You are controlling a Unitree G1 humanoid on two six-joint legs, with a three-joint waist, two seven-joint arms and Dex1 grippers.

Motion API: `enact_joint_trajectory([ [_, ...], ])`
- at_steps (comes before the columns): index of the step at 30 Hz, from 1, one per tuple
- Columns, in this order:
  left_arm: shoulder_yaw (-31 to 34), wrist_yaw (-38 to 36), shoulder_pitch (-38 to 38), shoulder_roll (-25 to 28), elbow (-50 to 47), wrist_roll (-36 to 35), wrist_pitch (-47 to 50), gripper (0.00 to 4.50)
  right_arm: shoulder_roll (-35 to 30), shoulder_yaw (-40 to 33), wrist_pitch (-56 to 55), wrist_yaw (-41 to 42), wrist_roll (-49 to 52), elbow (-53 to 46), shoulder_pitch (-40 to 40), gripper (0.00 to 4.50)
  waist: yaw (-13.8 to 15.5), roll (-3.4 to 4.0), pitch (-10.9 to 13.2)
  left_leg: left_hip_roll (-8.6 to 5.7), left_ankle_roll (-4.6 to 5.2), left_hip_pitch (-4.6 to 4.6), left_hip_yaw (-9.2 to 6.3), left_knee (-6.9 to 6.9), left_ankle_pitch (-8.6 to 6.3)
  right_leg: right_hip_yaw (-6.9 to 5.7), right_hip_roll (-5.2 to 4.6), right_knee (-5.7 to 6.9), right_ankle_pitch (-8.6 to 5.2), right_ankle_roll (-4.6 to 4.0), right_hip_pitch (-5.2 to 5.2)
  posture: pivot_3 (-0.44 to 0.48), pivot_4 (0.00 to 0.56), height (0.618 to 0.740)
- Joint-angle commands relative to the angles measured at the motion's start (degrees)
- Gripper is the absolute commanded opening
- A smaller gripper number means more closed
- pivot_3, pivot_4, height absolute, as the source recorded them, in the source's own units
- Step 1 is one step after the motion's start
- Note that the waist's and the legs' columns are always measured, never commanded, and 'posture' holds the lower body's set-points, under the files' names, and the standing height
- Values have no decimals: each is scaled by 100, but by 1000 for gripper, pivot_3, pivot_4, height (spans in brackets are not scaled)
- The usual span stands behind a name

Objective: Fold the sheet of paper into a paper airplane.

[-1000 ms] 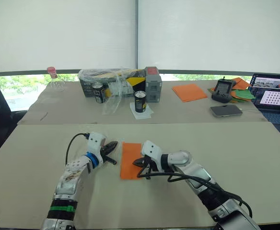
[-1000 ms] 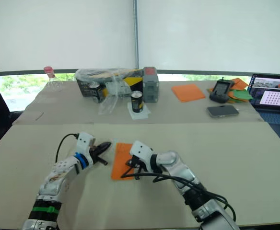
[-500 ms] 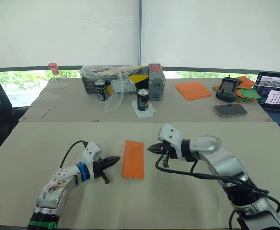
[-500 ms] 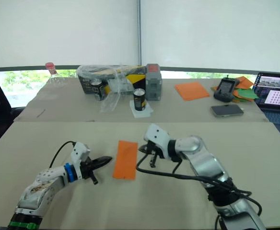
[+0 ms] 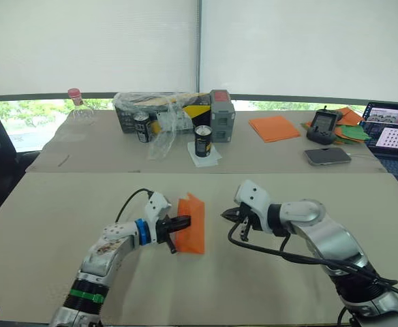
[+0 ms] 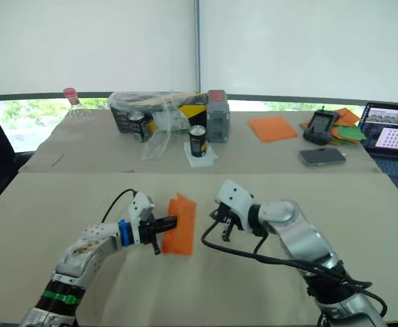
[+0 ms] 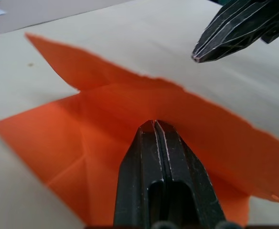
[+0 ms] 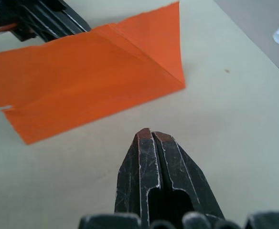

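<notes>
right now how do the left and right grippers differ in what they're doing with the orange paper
The left gripper has its shut fingers pushed in under the sheet of paper, propping up one flap along the fold; the right gripper is off the paper, over bare table beside it. The left gripper points toward the robot's right, and the right gripper points back at it across the paper. Both have their black fingers closed together, and neither is pinching the sheet.

No text, label or number is readable; the print on the cans (image 5: 202, 141) and the laptop (image 5: 392, 135) is too small.
</notes>
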Motion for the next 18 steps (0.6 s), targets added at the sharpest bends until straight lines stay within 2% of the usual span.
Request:
enact_joint_trajectory([
  [1, -193, -152, -164, -124, 28, 33, -140, 0, -92, -227, 96, -117, 101, -335, -11, 27, -4, 0, 0, 0, 0, 0, 0, 0, 0, 0, 1, 0, 0, 0, 0, 0, 150, 740],
  [10, -804, -150, -396, -230, 806, 724, -416, 0, -101, -311, 177, -468, 143, -573, -136, 27, -3, -1, 0, 0, 2, 4, 1, 5, -1, -1, 4, 4, 0, 0, 5, 0, 150, 740],
  [18, -902, 48, -413, -243, 1004, 1027, -353, 0, 165, -252, 243, -1041, 15, -514, 54, 27, 0, -1, 0, 1, 3, 26, 1, 10, 0, 0, 4, 13, 0, 0, 26, 0, 150, 740],
])
